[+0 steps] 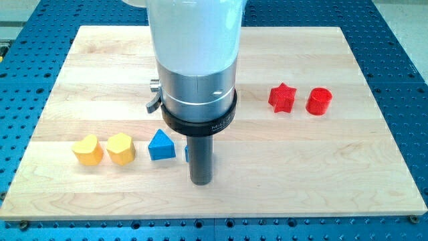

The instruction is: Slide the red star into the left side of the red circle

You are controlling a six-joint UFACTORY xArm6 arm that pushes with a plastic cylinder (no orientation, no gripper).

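The red star [282, 98] lies on the wooden board at the view's right, just left of the red circle [319, 102], with a small gap between them. My tip [200, 181] is near the view's bottom centre, well to the left of and below the red star. It stands just right of a blue triangle-topped block [160, 145]. A sliver of another blue block [186, 152] shows behind the rod, mostly hidden.
A yellow heart-like block [87, 149] and a yellow hexagon block [120, 148] sit at the view's lower left. The wooden board [334, 167] rests on a blue perforated table. The arm's white and silver body covers the board's top centre.
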